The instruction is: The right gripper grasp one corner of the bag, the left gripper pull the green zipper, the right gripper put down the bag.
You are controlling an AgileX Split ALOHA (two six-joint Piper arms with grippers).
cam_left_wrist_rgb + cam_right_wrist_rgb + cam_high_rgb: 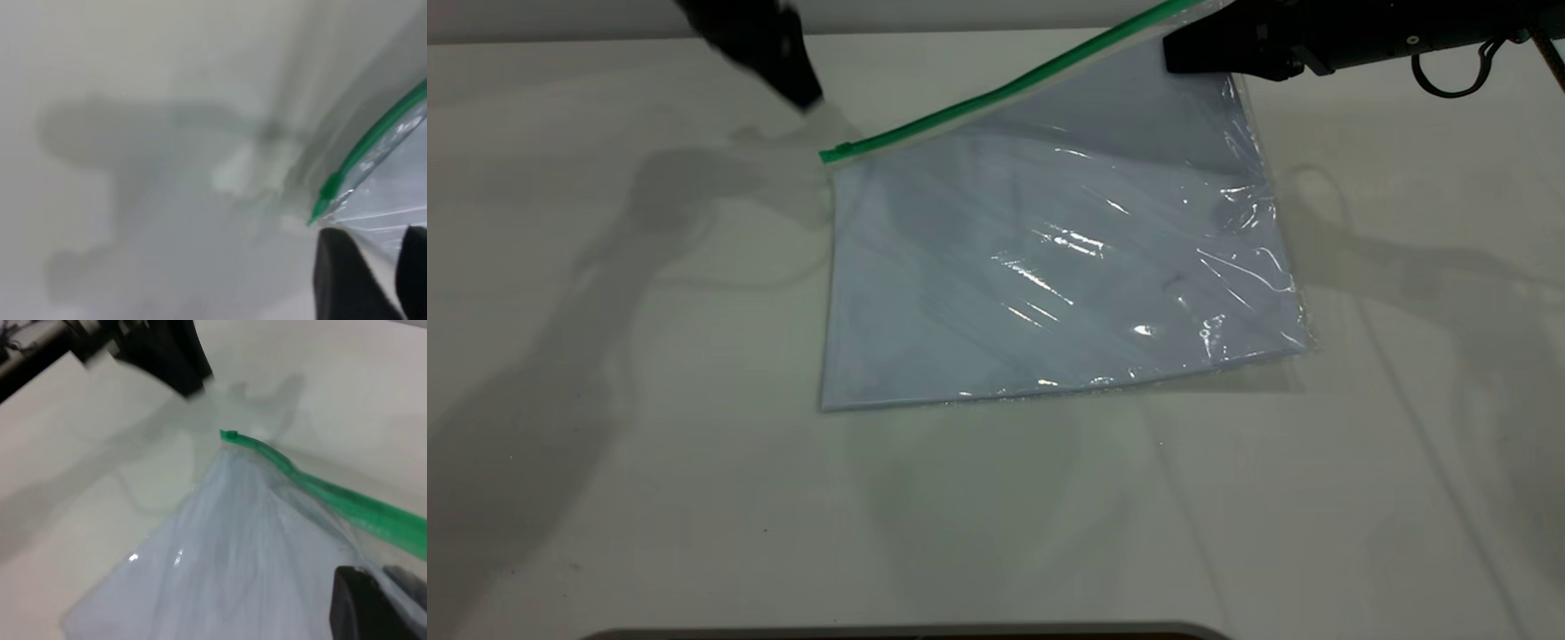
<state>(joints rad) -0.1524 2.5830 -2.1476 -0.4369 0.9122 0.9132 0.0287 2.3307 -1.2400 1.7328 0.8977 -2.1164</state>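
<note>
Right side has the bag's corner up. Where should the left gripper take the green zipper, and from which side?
Probably at the zipper's free end, where the small tab sticks out past the bag's corner. The strip slopes down from the right gripper to that low end near the table. The left gripper hangs just beyond it, so it should come in from the left, along the strip.

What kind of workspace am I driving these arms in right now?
Probably a lab test bench: a bare white table, the left hand and right hand reaching in from the left and right sides, and only a clear bag with a green zipper between them.
</note>
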